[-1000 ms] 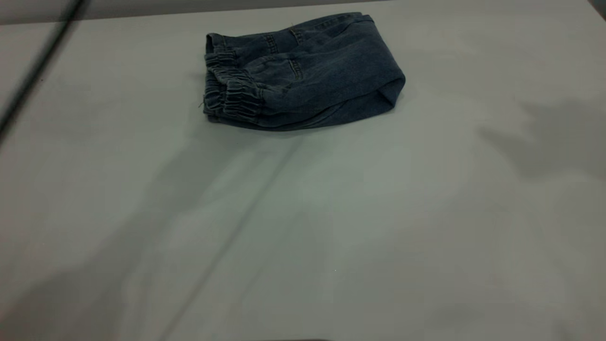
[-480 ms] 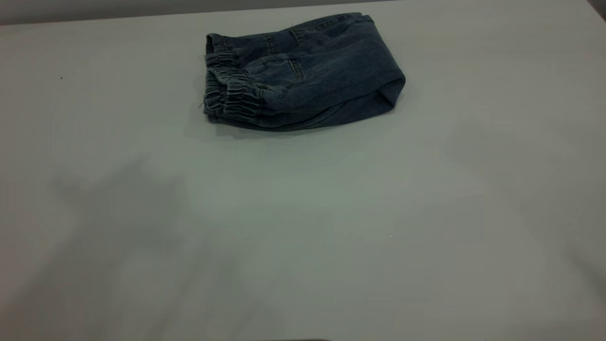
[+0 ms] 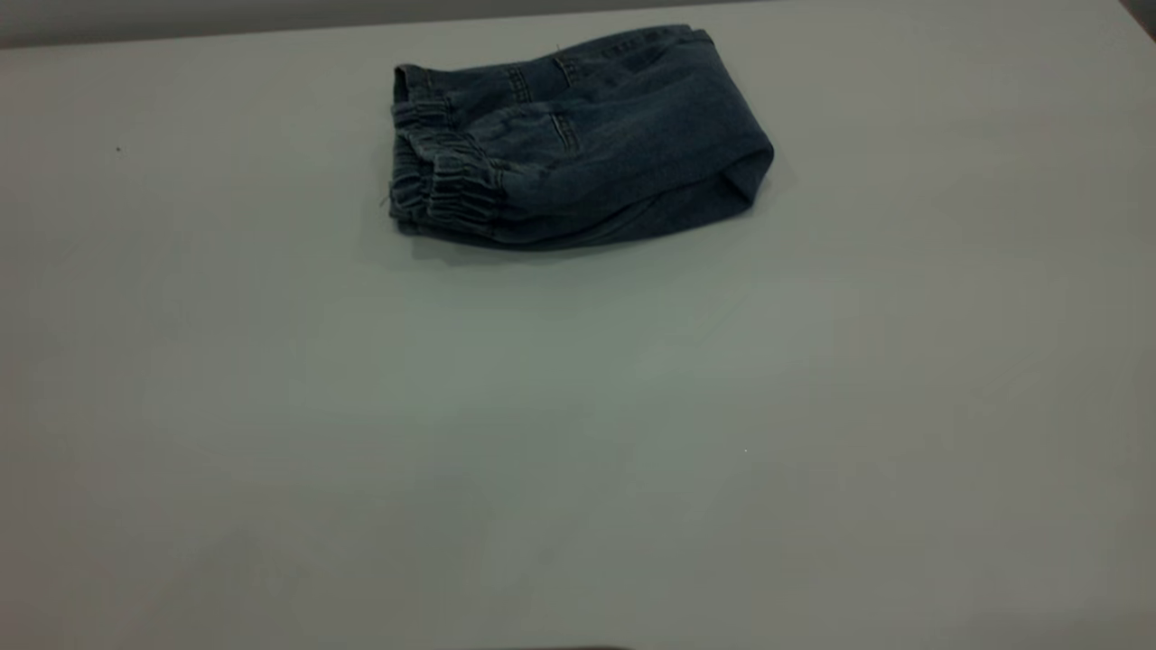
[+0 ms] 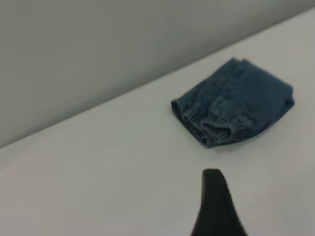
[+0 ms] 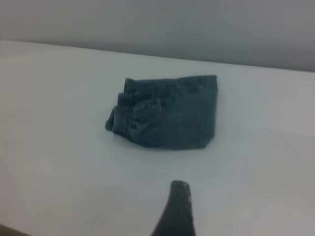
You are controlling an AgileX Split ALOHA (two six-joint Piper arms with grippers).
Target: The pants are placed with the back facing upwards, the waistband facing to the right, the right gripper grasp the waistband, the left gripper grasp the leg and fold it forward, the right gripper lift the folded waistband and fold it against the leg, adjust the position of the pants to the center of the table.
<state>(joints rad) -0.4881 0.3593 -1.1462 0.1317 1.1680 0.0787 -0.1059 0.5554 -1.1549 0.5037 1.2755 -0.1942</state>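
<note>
The pants [image 3: 578, 135] lie folded into a compact blue denim bundle on the white table [image 3: 578, 433], at its far middle. The gathered elastic waistband [image 3: 447, 185] sits on top at the bundle's left end, and a rounded fold [image 3: 745, 176] closes the right end. The leg is hidden under the fold. Neither arm appears in the exterior view. A black tip of my left gripper [image 4: 215, 196] shows in the left wrist view, well short of the pants [image 4: 236, 105]. A black tip of my right gripper [image 5: 178, 206] shows likewise, apart from the pants [image 5: 167, 113]. Nothing is held.
A grey wall [image 4: 98, 49] runs behind the table's far edge [image 3: 226, 32], close behind the pants. A tiny dark speck [image 3: 117, 149] marks the table at the left.
A dark cable at the far left and the arms' shadows have left the table over the last second. The pants have not moved.
</note>
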